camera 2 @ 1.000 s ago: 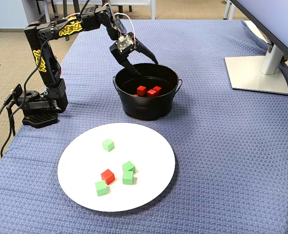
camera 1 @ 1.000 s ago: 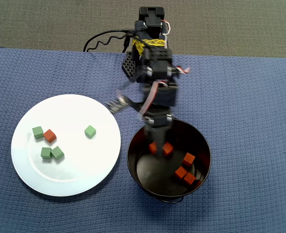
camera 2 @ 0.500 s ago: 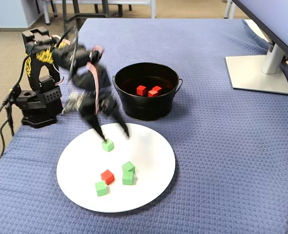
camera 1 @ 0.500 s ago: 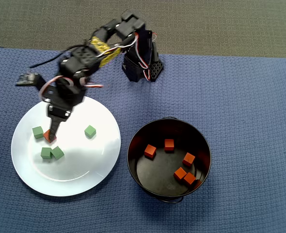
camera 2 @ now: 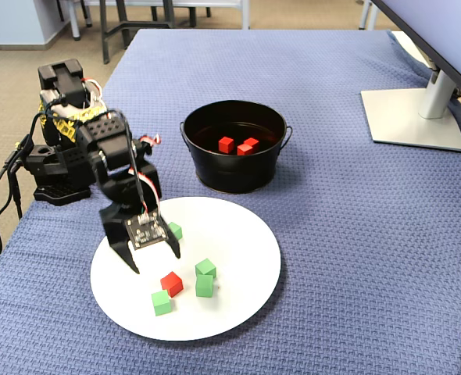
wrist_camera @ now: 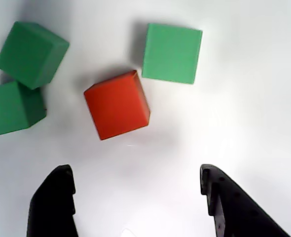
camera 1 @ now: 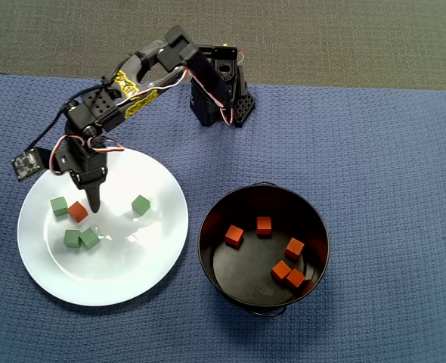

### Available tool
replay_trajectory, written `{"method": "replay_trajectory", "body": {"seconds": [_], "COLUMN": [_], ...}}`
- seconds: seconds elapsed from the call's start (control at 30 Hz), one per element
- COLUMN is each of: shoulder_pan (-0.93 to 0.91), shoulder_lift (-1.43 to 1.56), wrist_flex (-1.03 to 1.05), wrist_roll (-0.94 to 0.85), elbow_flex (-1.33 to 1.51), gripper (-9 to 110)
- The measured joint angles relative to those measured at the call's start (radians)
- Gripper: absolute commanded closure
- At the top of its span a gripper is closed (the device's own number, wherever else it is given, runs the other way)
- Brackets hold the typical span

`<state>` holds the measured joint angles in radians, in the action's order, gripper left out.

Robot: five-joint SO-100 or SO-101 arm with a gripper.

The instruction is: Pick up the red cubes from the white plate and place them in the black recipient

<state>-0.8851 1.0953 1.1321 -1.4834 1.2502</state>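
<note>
Blue woven cloth (camera 2: 355, 226) covers the desk. On it the white plate (camera 1: 132, 272) holds one red cube (camera 1: 77, 212) among four green cubes (camera 1: 140, 204). Above the plate the claw (camera 2: 153, 262) hangs spread and empty, close to that cube. Five other red cubes (camera 1: 234, 236) lie inside the black recipient (camera 1: 317, 231) beside the plate.

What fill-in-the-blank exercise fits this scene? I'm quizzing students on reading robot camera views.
1. The round black metal pot holds ____ small red cubes.
2. On the large white plate lie one red cube and ____ green cubes.
3. In the wrist view the gripper, jaws spread, holds ____.
4. In the overhead view the pot sits to the ____ of the plate.

Missing words: five; four; nothing; right
</note>
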Motion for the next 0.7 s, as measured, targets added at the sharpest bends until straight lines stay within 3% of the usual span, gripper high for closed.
{"method": "replay_trajectory", "body": {"seconds": [0.27, 0.7], "shoulder_pan": [-0.006, -0.020], "shoulder_lift": [-0.092, -0.160], "wrist_flex": [0.003, 0.009], "wrist_roll": [-0.175, -0.232], "elbow_flex": [-0.094, -0.147], "gripper": [76, 77]}}
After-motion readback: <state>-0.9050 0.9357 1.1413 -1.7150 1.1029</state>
